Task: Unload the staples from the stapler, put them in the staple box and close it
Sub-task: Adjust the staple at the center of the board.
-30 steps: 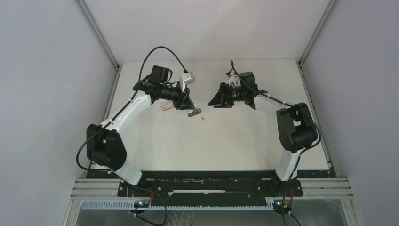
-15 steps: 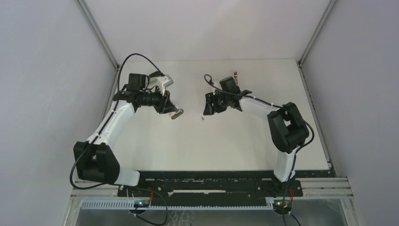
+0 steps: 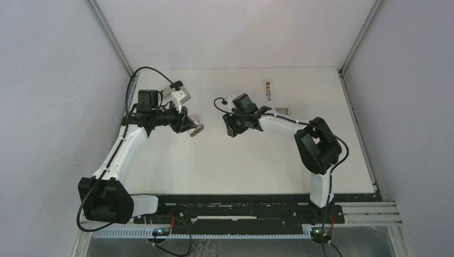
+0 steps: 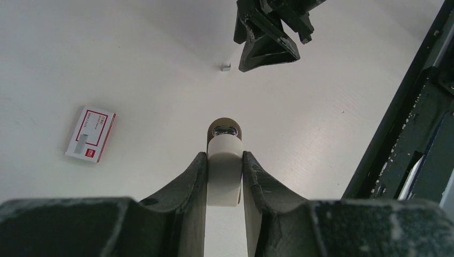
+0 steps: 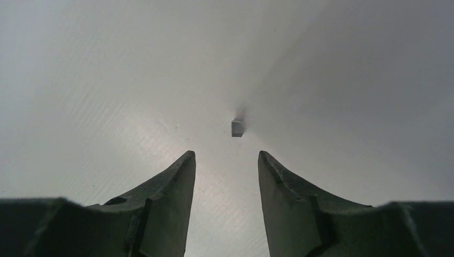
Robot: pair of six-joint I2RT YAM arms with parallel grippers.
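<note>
My left gripper (image 3: 188, 126) is shut on the stapler (image 4: 225, 176), a beige body with a brown rounded end, held above the table at the left. A tiny silver-grey piece of staples (image 5: 237, 128) lies on the table just beyond the fingertips of my right gripper (image 5: 227, 156). That gripper is open, low over the table, with nothing between its fingers. The left wrist view shows the same staples (image 4: 225, 67) beside the right gripper (image 4: 267, 37). From above, the right gripper (image 3: 231, 128) hides them.
A pink-and-white box (image 4: 90, 134) lies on the table by the left gripper (image 4: 225, 156). A short grey strip (image 3: 282, 111) and a small brown-red item (image 3: 268, 90) lie at the back right. A dark frame (image 4: 412, 118) runs along the near table edge.
Both arms have swung to the left. The left one carried the stapler with it. The right gripper came down over the loose staples and its jaws narrowed somewhat.
</note>
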